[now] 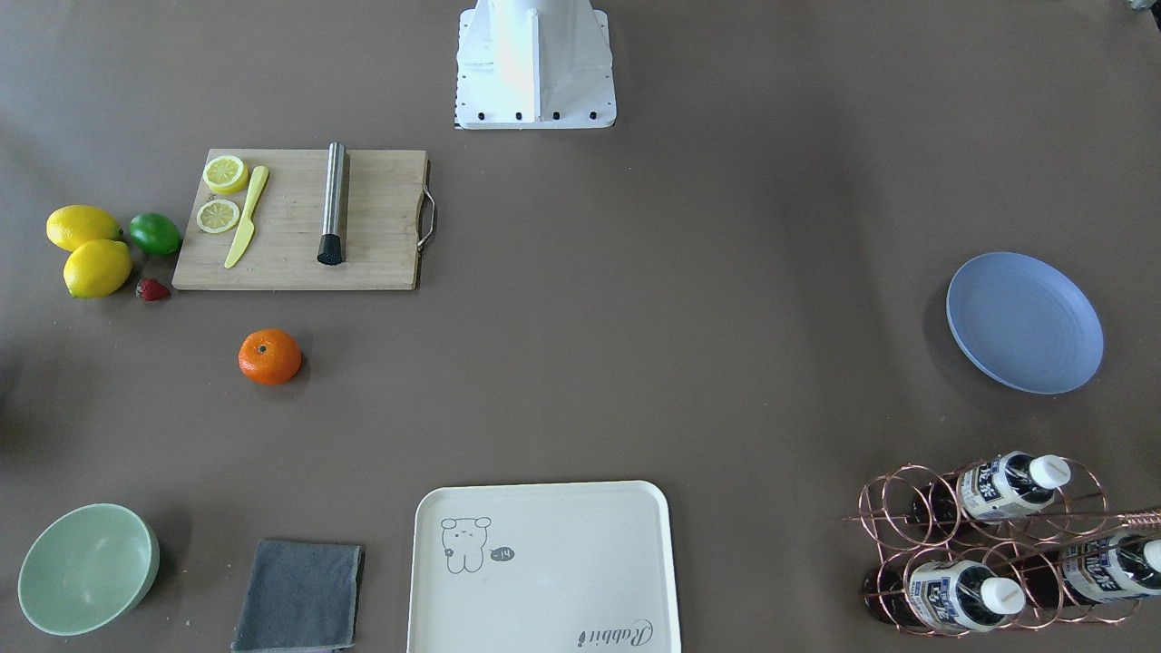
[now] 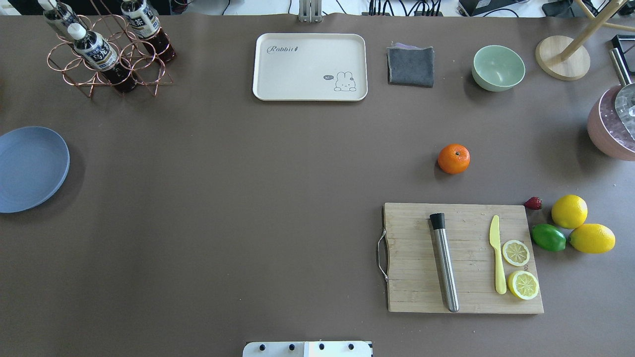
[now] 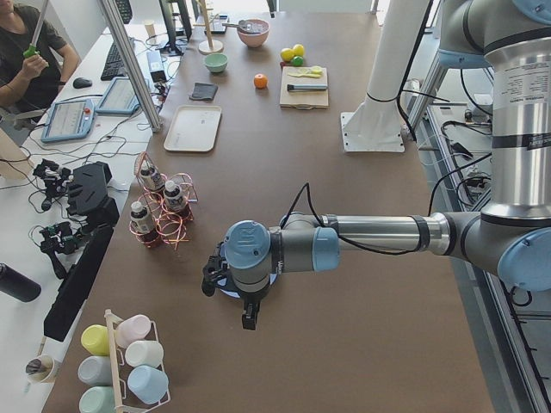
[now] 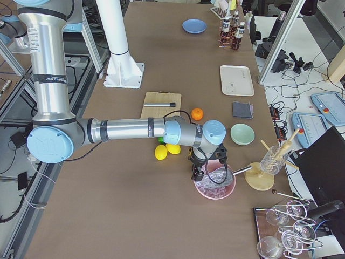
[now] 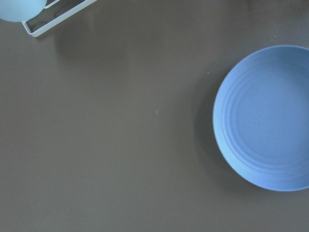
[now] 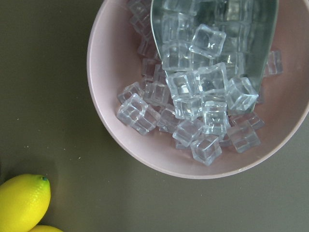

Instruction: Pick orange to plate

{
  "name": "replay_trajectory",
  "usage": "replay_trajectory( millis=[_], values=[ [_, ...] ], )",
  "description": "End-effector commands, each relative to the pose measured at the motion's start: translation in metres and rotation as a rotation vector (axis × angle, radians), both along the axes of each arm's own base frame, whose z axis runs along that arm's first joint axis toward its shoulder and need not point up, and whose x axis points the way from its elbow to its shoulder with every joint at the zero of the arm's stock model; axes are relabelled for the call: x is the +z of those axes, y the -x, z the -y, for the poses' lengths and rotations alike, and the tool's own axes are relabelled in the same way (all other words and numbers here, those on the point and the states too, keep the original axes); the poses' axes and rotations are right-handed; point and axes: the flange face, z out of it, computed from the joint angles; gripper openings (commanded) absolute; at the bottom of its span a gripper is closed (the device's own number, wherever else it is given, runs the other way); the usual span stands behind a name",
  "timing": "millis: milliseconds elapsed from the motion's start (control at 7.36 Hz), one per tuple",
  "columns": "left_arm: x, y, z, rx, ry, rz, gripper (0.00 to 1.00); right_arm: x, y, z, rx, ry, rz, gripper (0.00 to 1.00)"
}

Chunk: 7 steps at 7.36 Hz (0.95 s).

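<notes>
The orange [image 2: 453,158] sits alone on the brown table, just beyond the cutting board [image 2: 464,258]; it also shows in the front view [image 1: 269,356]. The periwinkle plate [image 2: 30,168] lies bare at the table's far left edge, seen too from the left wrist [image 5: 265,118]. My left gripper [image 3: 249,317] hangs over that plate in the exterior left view only, and it is open. My right gripper [image 4: 207,171] hovers above a pink bowl of ice cubes [image 6: 193,96], well away from the orange [image 4: 197,114]; it is open too.
Two lemons [image 2: 570,211], a lime [image 2: 548,237] and a strawberry [image 2: 533,203] lie right of the board, which bears a muddler, yellow knife and lemon halves. Along the far edge stand a cream tray [image 2: 310,67], grey cloth [image 2: 410,65], green bowl [image 2: 498,67] and bottle rack [image 2: 106,54].
</notes>
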Motion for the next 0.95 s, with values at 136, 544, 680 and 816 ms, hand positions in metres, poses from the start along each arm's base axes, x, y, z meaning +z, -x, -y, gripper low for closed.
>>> replay_trajectory(
  millis=[136, 544, 680, 816],
  values=[
    [-0.0022, -0.0012, 0.0020, 0.005, -0.023, -0.006, 0.98, 0.0027, -0.0001, -0.0018, 0.001, -0.003, 0.001, 1.00],
    [-0.0002, -0.0015, 0.0011, 0.007, -0.017, 0.000, 0.98, 0.0041, 0.0001, 0.0011, 0.003, -0.019, 0.001, 1.00],
    [-0.0026, -0.0015, 0.0022, 0.005, -0.021, -0.001, 0.98, 0.0018, 0.0003, 0.0033, 0.003, -0.024, 0.001, 1.00],
    [0.0010, -0.0016, 0.0011, 0.007, -0.017, 0.000, 0.98, -0.0012, 0.0002, 0.0010, 0.003, -0.030, 0.004, 1.00]
  ],
)
